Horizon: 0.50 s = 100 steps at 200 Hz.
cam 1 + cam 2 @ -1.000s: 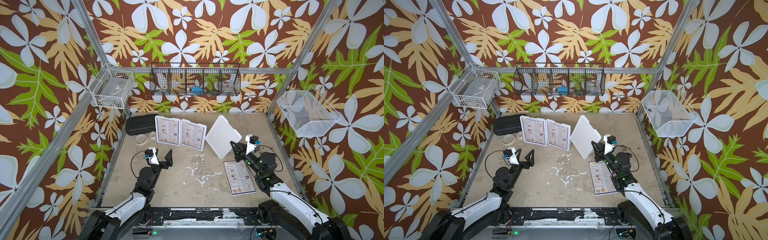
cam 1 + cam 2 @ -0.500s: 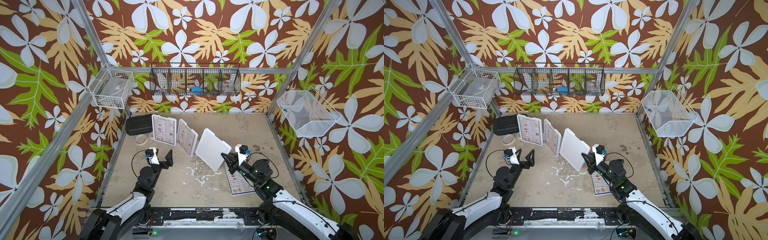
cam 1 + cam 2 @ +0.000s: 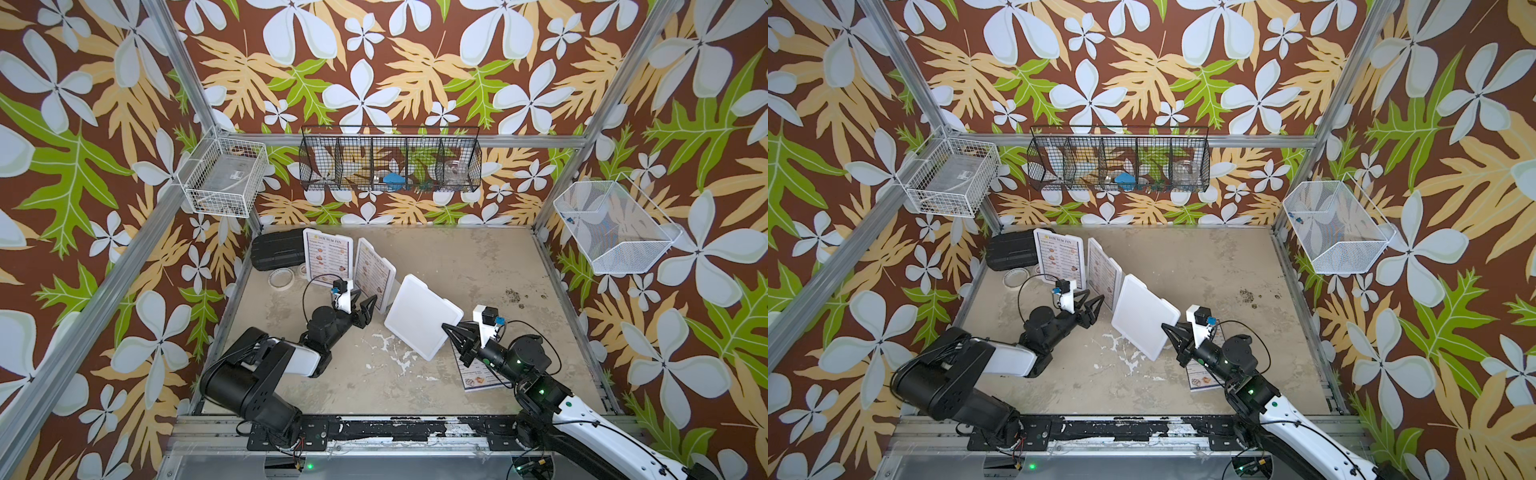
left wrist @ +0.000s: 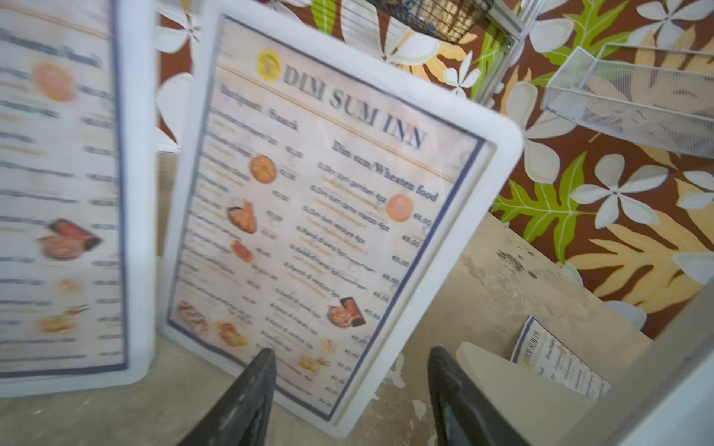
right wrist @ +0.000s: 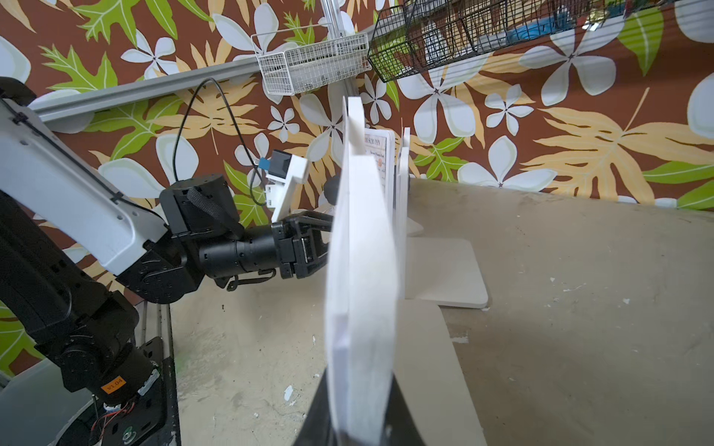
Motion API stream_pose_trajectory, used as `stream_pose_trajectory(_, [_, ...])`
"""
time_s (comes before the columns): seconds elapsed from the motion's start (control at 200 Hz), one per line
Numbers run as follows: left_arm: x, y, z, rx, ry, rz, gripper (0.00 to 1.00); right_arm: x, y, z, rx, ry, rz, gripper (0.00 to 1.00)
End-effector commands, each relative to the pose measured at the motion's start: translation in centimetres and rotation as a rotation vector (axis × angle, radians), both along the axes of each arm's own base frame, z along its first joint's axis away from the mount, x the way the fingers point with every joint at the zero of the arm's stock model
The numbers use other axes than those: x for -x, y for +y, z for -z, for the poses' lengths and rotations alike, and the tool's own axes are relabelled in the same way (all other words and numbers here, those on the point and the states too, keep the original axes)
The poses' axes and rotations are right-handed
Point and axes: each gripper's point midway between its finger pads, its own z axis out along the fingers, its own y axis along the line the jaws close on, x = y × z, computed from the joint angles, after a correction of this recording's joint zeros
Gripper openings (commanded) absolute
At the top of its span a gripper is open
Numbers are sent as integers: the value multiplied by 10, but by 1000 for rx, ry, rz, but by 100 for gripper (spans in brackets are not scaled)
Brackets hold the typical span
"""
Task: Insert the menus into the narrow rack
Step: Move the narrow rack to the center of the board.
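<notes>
Two menus (image 3: pixel 328 257) (image 3: pixel 372 272) headed "DIM SUM INN" stand upright at the back left on white rounded panels, which I take for the narrow rack. They show close up in the left wrist view (image 4: pixel 320 216) (image 4: pixel 58 193). A third menu (image 3: pixel 473 374) (image 4: pixel 556 359) lies flat on the table under my right arm. My right gripper (image 3: pixel 446 328) (image 5: pixel 361 390) is shut on the edge of a plain white panel (image 3: pixel 419 318) (image 5: pixel 361 251), held upright and tilted. My left gripper (image 3: pixel 365 305) (image 4: pixel 351 357) is open, empty, at the lower corner of the second menu panel.
A black case (image 3: pixel 276 251) and a roll of tape (image 3: pixel 279 277) sit at the back left. A black wire basket (image 3: pixel 390 160) hangs on the back wall, a white wire basket (image 3: pixel 226 176) on the left and a white mesh basket (image 3: pixel 615 226) on the right. Flat panel bases (image 5: pixel 444 270) lie on the table.
The right gripper has drawn the plain panel forward and to the left. The second menu panel has swung part way round. My left gripper has reached right toward it and its jaws have narrowed.
</notes>
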Motion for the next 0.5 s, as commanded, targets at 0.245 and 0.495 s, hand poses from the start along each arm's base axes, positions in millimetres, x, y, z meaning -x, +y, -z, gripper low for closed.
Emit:
stream_pose_trajectory(0.245, [-34,-37,1,47,-17,87,66,-1,4,-9,-45,-32,-18,9])
stream_pose_trajectory(0.495, [-66,-59,10,42,69,115,66,-1,4,-5,-40,-30,-16,9])
